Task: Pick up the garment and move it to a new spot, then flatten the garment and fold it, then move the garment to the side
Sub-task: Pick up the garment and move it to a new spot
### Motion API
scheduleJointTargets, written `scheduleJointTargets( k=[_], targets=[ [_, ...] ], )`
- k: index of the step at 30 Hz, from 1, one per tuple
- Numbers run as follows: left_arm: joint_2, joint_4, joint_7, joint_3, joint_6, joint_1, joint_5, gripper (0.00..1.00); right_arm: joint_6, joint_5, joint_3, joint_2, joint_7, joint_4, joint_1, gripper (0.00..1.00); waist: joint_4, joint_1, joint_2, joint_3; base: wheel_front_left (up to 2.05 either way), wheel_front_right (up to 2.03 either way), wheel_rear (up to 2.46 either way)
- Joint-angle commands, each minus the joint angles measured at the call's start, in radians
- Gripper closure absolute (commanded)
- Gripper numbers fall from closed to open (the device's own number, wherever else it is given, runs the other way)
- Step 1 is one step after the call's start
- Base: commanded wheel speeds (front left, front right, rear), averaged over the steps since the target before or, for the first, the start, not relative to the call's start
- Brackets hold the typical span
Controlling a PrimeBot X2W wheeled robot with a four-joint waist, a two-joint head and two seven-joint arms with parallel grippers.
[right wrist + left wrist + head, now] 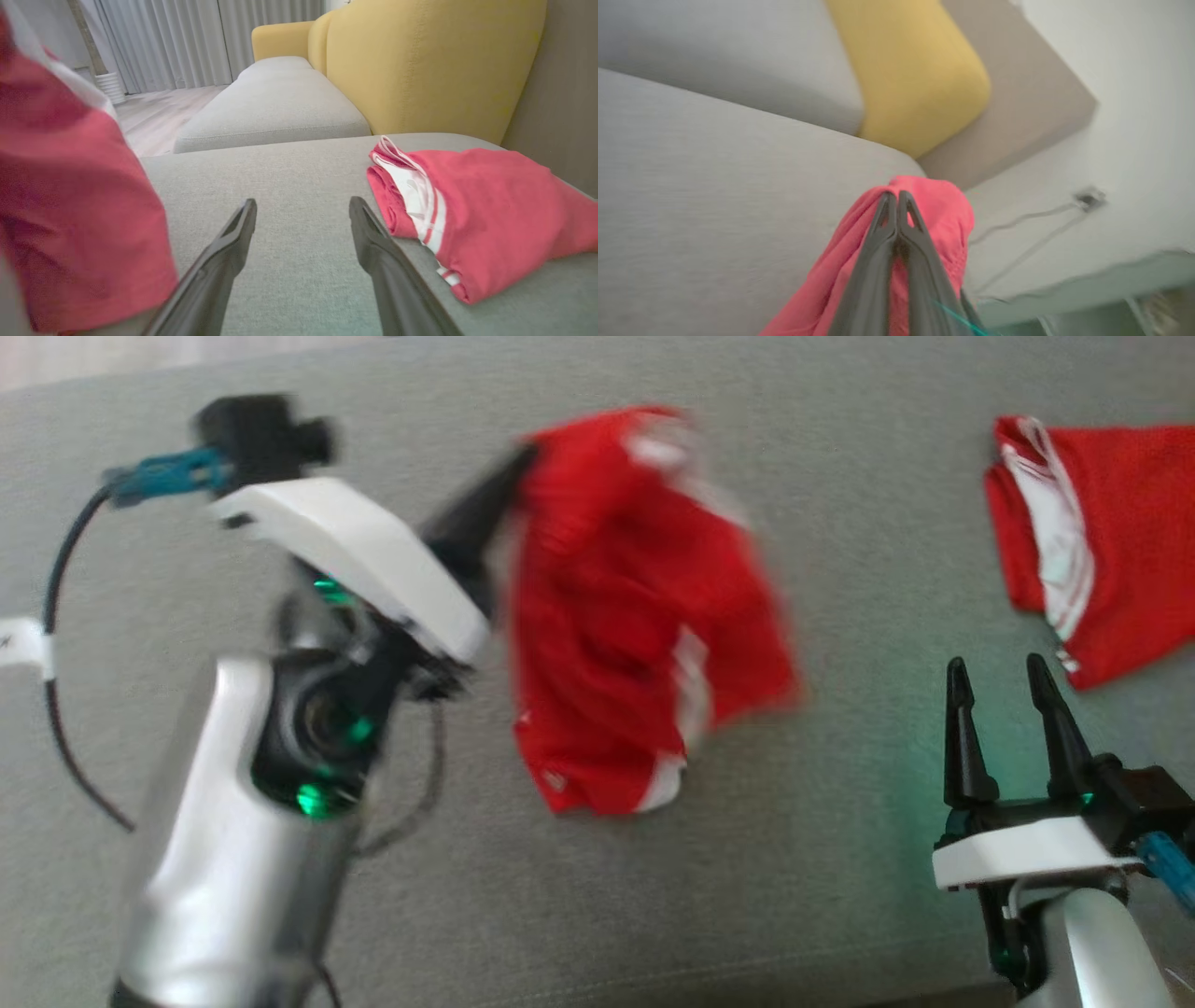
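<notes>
Head view: left gripper [525, 459] pinches the crumpled red white-striped fabric garment [635, 616]; right gripper [994, 665] stands spread.

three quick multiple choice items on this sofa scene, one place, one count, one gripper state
1. The folded garment lies: A on a shelf; B on the grey cushion, at the robot's right; C in a basket.
2. Red garments in view: A one; B four; C two.
3. The left gripper is: A shut on the hanging garment; B open, empty; C resting on a box.
Answers: B, it lies flat near the right gripper; C, one hangs, one lies folded; A, it pinches red cloth.
</notes>
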Motion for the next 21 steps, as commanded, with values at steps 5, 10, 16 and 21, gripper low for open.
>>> scheduleJointTargets(
  k=[5, 10, 16, 21],
  targets=[
    [0.116, 0.256, -0.153, 0.102, -0.011, -0.103, 0.142, 1.00, 0.007, 0.013, 0.036, -0.004, -0.012, -0.028, -0.041, 0.00, -0.054, 0.0000, 0.0000, 0.018, 0.00, 0.00, 0.00],
    [0.148, 0.501, -0.253, 0.151, -0.002, -0.120, 0.175, 1.00, 0.007, 0.013, 0.033, -0.004, -0.012, -0.024, -0.035, 0.00, -0.063, 0.0000, 0.0000, 0.017, 0.00, 0.00, 0.00],
    [0.153, 0.618, -0.350, 0.112, -0.053, -0.106, 0.226, 0.00, 0.007, 0.002, 0.026, -0.004, -0.012, -0.015, -0.017, 0.00, -0.035, 0.0000, 0.0000, -0.008, 0.00, 0.00, 0.00],
    [0.169, 0.586, -0.514, 0.049, -0.084, -0.063, 0.332, 0.00, 0.007, -0.016, 0.014, -0.004, -0.012, -0.023, 0.003, 0.00, 0.003, 0.0000, 0.0000, -0.046, 0.00, 0.00, 0.00]
  ],
)
